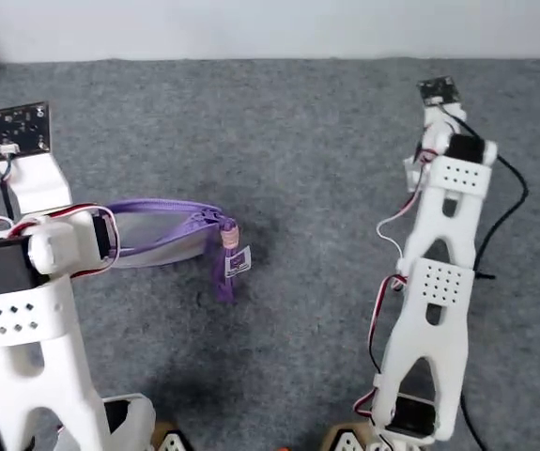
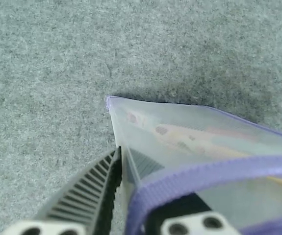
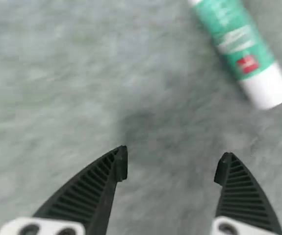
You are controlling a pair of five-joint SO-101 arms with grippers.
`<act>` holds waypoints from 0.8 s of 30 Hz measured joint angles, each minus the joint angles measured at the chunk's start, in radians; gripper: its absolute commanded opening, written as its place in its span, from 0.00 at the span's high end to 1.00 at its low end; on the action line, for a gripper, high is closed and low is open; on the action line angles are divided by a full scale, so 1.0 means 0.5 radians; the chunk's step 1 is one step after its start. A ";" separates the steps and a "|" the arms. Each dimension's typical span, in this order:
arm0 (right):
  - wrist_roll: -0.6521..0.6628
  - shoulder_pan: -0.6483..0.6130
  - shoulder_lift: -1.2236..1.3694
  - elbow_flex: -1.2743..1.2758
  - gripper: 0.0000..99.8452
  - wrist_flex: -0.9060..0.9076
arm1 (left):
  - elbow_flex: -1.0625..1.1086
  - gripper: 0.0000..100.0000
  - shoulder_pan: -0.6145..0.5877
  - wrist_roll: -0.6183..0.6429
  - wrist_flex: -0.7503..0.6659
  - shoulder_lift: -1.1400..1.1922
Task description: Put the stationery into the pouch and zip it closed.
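Translucent purple-zip plastic pouch (image 2: 194,142): clamped by L gripper (image 2: 123,159). R gripper (image 3: 172,164): jaws held apart, nr green-white glue stick (image 3: 239,49).

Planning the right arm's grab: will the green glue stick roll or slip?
Likely rolls if nudged: the glue stick is a round tube lying on its side. The grey carpet should damp that. Its smooth-looking shell may slip.

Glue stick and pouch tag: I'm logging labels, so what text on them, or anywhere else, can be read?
Glue stick: white print and a red patch on its green label, too blurred to read.
Tag hanging from the pouch: a dark mark, too small to read.
No text here can be read.
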 measured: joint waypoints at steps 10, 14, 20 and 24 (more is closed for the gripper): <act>-0.040 -0.163 -0.374 -0.003 0.70 0.104 | 0.000 0.99 0.000 0.000 -0.003 0.000; -0.040 -0.077 -0.298 -0.003 0.70 -0.295 | 0.000 0.99 0.000 0.000 -0.003 0.000; -0.043 0.071 0.021 -0.003 0.70 -0.865 | 0.000 0.99 0.000 0.000 -0.003 0.000; -0.043 0.135 0.196 -0.003 0.70 -1.086 | 0.000 0.99 0.000 0.000 -0.003 0.000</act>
